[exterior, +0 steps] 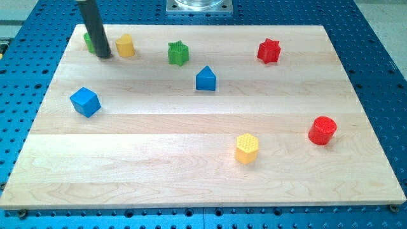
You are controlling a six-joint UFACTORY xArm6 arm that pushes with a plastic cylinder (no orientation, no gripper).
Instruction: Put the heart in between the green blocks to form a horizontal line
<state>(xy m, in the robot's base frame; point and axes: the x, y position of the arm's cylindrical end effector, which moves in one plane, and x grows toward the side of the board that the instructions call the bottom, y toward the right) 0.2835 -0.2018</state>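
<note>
open board between yellow heart [125, 45] and green star [179, 53].

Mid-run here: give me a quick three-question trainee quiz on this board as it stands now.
1. True or false: my tip sits between the partly hidden green block and the yellow heart.
2. Which block lies nearest the view's bottom? A) red cylinder B) yellow hexagon C) blue cube
3. How many red blocks are on the wooden board?

Key: 1 true; 2 B; 3 two, counting the red star.
</note>
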